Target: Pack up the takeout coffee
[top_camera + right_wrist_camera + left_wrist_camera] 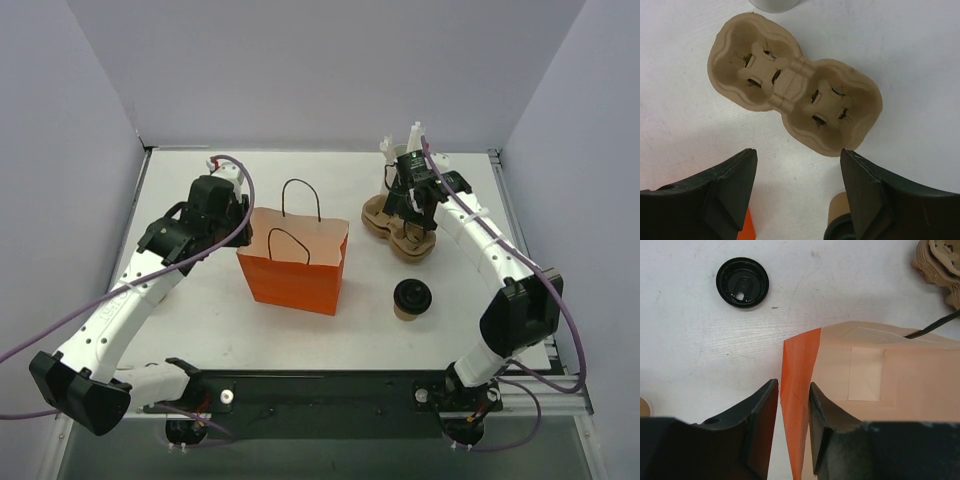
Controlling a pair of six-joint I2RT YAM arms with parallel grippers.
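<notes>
Two robot arms reach across a white bench (230,330) on which an orange paper bag (292,280) stands upright with its mouth open. The takeout coffee (412,298), a small tan cup under a black lid, stands upright on the bench just off the bag's near right corner. It is outside the bag and apart from both hands.

The left hand (794,385) is at the bag's left end, with one of its fingers (757,430) on each side of the bag's side wall. The fingers stand a little apart with the orange paper rising in the gap, and the wrist view shows no pinch on it. A black cord handle (932,325) crosses the bag's pale inside. Beyond that corner of the bag, a loose black lid (742,282) lies flat on the bench by itself.

The right hand (797,152) hangs over a tan moulded-pulp carrier (795,95) with two cup wells. The carrier lies on the bench to the right of the bag and farther back than the coffee. The right hand's fingers are spread wide and hold nothing. In the right wrist view, part of the coffee shows at the bottom edge by the right finger, and a sliver of the orange bag shows by the left finger.
</notes>
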